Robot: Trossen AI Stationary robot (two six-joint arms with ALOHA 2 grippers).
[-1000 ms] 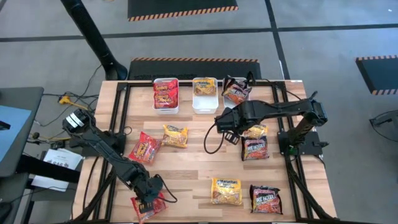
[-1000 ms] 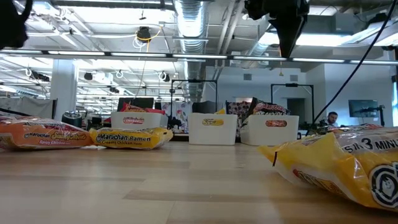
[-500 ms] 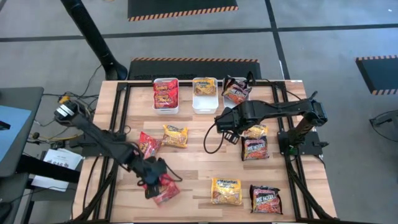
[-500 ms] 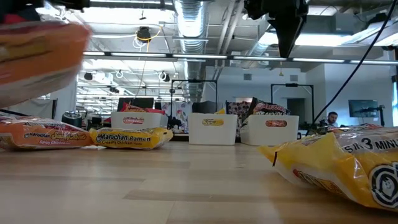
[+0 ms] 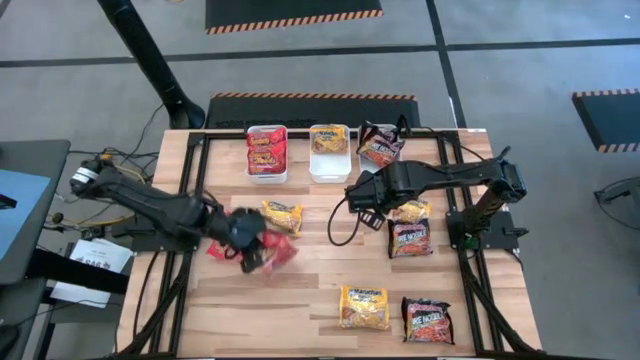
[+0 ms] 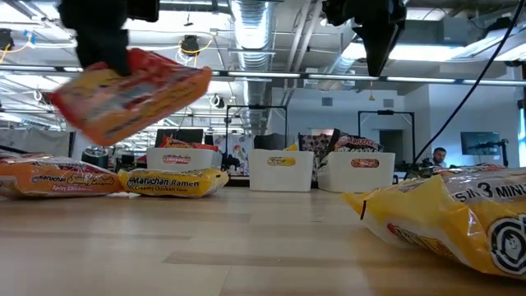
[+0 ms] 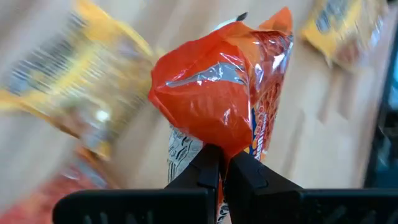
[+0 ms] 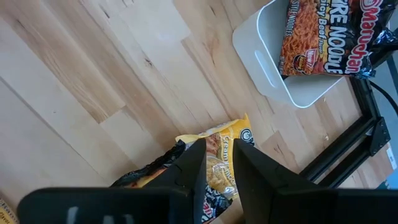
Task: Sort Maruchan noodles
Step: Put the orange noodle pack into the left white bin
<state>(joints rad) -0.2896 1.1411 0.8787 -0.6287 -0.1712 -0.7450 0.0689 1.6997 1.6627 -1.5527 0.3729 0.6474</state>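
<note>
My left gripper is shut on a red Maruchan packet, carried above the table left of centre; the low view shows the packet well above the wood. My right gripper hovers open and touches nothing; the right wrist view shows a yellow packet lying below its fingers. Loose packets lie flat on the table: yellow, red, yellow, dark, dark and yellow. My left gripper pinches the red packet between its two fingers at a bunched end. The fingers come from above. The packet is lifted clear and hangs tilted below them, its body reaching out past the fingertips.
Three white trays stand in a row at the far edge: one holds red packets, one a yellow packet, one dark packets. Black frame rails run along the table's sides. Bare wood lies at the table's middle.
My left gripper, shut on the red packet, has lifted it off the table's near left corner and carried it up and toward the far edge and the table's middle. The packet now hangs clear of the wood. The right arm has kept still.
</note>
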